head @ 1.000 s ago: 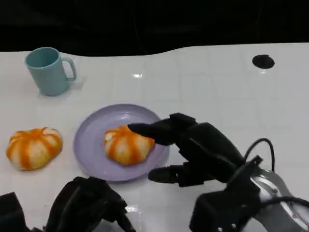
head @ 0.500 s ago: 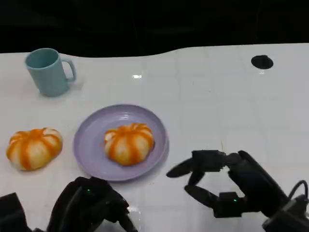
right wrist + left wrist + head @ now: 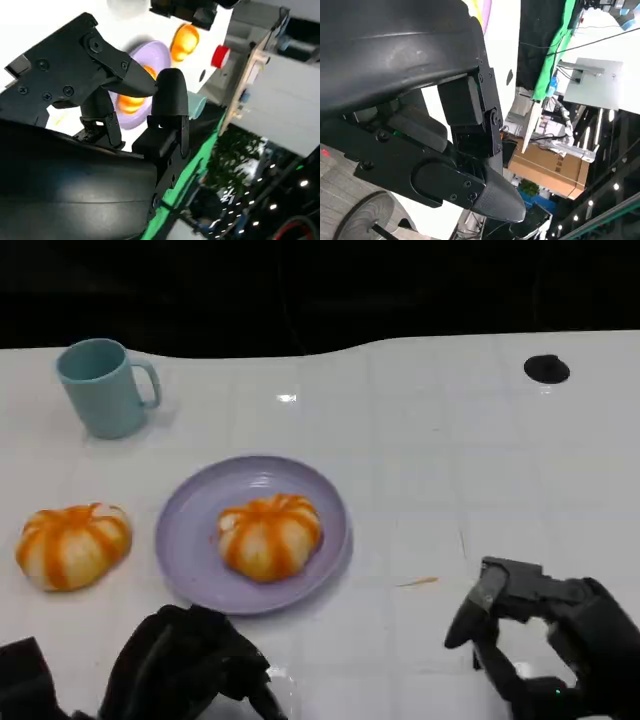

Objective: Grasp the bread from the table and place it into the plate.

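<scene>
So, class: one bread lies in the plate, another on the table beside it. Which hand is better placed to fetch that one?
Probably the left hand: it sits near the bread on the table, left of the plate. The right hand, holding nothing, is on the plate's far side.

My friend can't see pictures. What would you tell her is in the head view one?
An orange-and-white striped bread sits on a purple plate on a white table. A second bread lies on the table left of the plate, and a teal mug stands farther back. The robot's black right hand, holding nothing, is at lower right; its left hand is at lower left.
</scene>
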`<state>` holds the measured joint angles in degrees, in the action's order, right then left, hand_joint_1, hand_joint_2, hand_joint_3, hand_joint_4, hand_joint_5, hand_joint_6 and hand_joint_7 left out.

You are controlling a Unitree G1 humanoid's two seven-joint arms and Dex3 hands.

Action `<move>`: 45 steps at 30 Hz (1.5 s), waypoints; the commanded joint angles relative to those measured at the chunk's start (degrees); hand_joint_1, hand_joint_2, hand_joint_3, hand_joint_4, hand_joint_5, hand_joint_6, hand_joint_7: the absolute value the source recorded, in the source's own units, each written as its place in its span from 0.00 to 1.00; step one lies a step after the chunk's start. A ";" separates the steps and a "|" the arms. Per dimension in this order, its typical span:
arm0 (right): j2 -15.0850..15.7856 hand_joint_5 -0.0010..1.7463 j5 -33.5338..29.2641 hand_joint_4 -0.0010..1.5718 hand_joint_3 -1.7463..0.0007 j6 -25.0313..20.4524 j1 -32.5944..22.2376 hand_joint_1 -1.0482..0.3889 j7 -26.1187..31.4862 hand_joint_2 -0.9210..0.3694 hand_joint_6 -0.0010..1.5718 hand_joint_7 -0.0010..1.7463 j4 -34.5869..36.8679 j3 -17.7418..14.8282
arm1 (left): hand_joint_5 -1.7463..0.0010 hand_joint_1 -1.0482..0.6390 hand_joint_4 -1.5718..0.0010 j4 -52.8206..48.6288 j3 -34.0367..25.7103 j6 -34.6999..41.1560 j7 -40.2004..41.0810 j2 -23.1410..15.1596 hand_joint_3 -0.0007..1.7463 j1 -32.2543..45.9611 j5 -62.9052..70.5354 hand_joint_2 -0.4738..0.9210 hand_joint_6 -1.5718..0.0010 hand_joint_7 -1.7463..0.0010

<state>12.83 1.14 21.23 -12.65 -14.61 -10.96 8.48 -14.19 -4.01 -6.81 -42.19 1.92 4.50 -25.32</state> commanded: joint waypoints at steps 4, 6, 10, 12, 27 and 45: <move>-1.78 1.00 1.09 0.47 0.32 -6.08 -5.35 0.61 2.38 0.32 0.43 0.84 -5.76 -2.27 | 0.70 0.03 0.00 -0.02 -0.69 -0.65 0.28 -0.91 0.00 0.21 -0.24 0.97 0.00 0.90; -2.32 1.00 0.67 0.47 0.33 -6.50 -6.03 0.61 2.96 0.31 0.43 0.84 -5.96 -2.49 | 0.70 0.03 0.00 0.06 -0.77 -0.28 0.25 -0.84 0.00 0.26 -0.53 0.97 0.00 0.90; -2.85 1.00 0.13 0.46 0.33 -7.33 -7.05 0.60 3.48 0.30 0.42 0.84 -6.69 -2.44 | 0.69 0.03 0.00 -0.40 -1.05 -0.16 -0.02 -0.99 0.00 0.05 -0.61 0.97 0.00 0.89; -3.16 1.00 -0.50 0.46 0.33 -7.17 -7.53 0.59 3.76 0.30 0.42 0.85 -6.72 -2.15 | 0.69 0.03 0.00 -0.34 -1.18 -0.06 -0.06 -1.16 0.00 -0.01 -0.58 0.97 0.00 0.89; -6.42 1.00 -1.84 0.51 0.32 1.50 -7.23 0.54 4.96 0.34 0.45 0.85 1.92 -1.74 | 0.68 0.02 0.01 -1.92 -1.81 -1.35 -0.25 -1.89 0.00 -0.79 -0.26 0.97 0.00 0.89; -6.24 1.00 -1.61 0.52 0.33 5.05 -4.80 0.54 4.55 0.35 0.47 0.83 6.87 -2.46 | 0.67 0.03 0.02 -5.54 -2.24 -3.60 -0.88 -1.56 0.00 -2.58 -0.22 0.97 0.00 0.89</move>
<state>6.07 -0.83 25.21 -17.85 -9.87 -4.58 6.72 -19.32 -6.09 -9.34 -42.65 0.70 2.68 -25.53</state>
